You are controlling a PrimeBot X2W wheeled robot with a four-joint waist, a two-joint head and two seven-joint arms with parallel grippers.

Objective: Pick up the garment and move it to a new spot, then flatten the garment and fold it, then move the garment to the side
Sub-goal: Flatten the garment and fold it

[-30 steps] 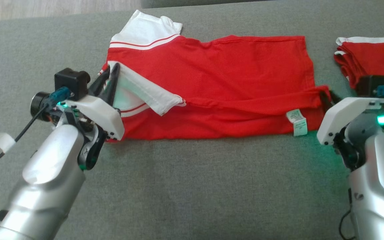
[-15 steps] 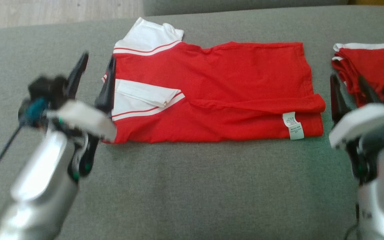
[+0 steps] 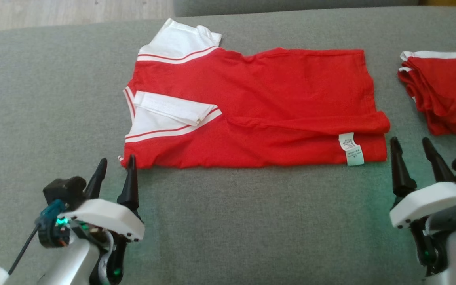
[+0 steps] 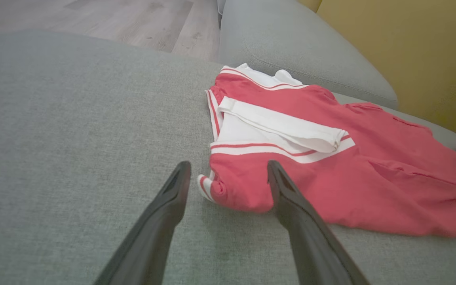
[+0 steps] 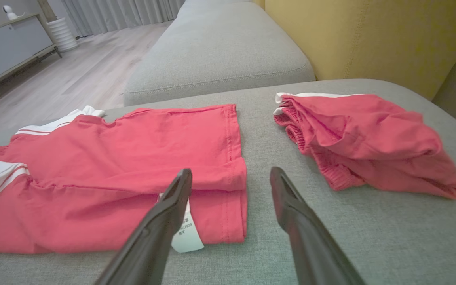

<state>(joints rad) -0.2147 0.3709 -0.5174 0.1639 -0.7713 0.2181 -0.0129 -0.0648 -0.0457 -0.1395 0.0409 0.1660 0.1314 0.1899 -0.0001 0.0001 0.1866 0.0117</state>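
Red shirt (image 3: 275,103) half-folded on sofa seat (image 3: 228,221)
Left end effector (image 3: 117,159) and right end effector (image 3: 409,139) stood spread beside its near corners; soft, light cloth would likely sag, so corners suited pinching.

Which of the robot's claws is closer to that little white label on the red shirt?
The right gripper: it sits just right of the care label, at the hem end of the red shirt. The left gripper is at the opposite, collar-end corner.

Cushion (image 3: 251,221) bare in front; shirt (image 3: 283,99) and shorts (image 3: 445,91) (bunched) block beyond.
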